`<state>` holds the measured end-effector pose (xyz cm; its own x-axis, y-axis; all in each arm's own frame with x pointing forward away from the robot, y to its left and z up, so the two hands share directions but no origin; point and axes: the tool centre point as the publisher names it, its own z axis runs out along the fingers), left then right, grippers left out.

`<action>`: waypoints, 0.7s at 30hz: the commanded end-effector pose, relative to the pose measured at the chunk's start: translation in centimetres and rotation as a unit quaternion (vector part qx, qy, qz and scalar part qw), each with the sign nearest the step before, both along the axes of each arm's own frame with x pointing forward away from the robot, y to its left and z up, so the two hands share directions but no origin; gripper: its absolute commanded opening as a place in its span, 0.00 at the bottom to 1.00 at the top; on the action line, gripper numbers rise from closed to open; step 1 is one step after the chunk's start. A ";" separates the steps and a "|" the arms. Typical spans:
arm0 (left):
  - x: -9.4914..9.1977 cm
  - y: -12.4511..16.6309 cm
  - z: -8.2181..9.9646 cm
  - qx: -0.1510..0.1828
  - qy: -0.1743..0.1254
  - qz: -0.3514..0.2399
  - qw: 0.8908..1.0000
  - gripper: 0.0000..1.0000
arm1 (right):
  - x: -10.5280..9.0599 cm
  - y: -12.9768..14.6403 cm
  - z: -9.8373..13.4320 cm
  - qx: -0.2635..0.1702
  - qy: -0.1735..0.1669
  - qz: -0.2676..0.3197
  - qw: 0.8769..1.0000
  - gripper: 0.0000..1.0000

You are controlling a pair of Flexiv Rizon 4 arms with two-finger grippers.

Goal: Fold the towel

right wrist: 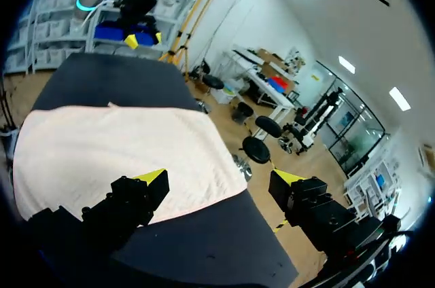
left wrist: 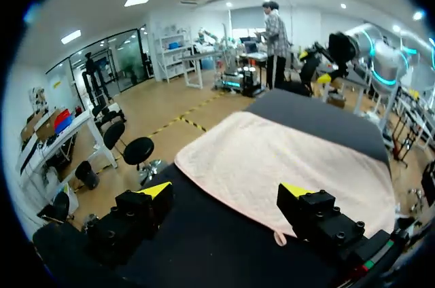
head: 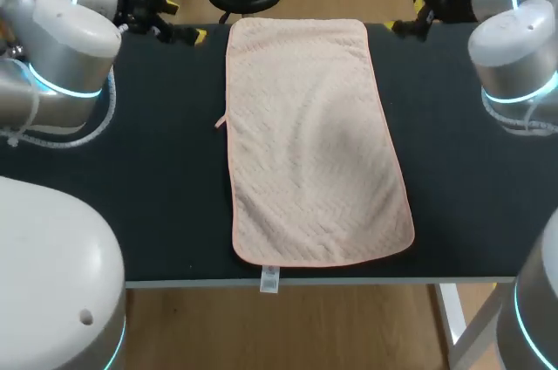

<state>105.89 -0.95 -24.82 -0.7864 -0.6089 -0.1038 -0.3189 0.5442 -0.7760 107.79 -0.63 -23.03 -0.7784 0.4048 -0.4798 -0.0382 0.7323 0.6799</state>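
A pale pink towel [head: 312, 139] lies flat and unfolded down the middle of the dark table [head: 157, 187], a white tag hanging over the front edge. My left gripper [head: 179, 30] sits at the far left corner of the table, open and empty. In the left wrist view, the left gripper [left wrist: 228, 191] hovers beside the towel [left wrist: 285, 162], near its far left corner. My right gripper [head: 410, 21] is at the far right corner, open and empty. The right wrist view has the right gripper [right wrist: 217, 179] over the towel's [right wrist: 109, 149] far right corner.
Bare dark table surface lies on both sides of the towel. The towel's far end reaches the table's back edge [head: 296, 23]. Its near end stops just short of the front edge [head: 349, 281].
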 end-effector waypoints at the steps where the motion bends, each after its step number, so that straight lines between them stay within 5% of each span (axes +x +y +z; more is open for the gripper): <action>1: -0.8 0.0 -1.1 0.432 0.154 -0.132 0.879 1.00 | -0.9 0.6 -1.3 -0.412 0.071 0.130 0.899 1.00; 2: -1.1 0.1 -1.2 0.406 0.145 -0.144 0.891 1.00 | -1.2 0.8 -1.5 -0.390 0.075 0.127 0.909 1.00; 16: -0.9 -0.2 -1.3 0.416 0.133 -0.146 0.888 1.00 | -1.2 0.8 -1.5 -0.390 0.075 0.127 0.909 1.00; 19: -0.5 -1.2 -1.7 0.424 0.122 -0.159 0.883 1.00 | -1.5 1.9 -2.9 -0.396 0.129 0.131 0.900 1.00; 21: -0.6 -2.0 -2.4 0.437 0.121 -0.162 0.876 1.00 | -2.2 2.5 -3.5 -0.390 0.135 0.126 0.902 1.00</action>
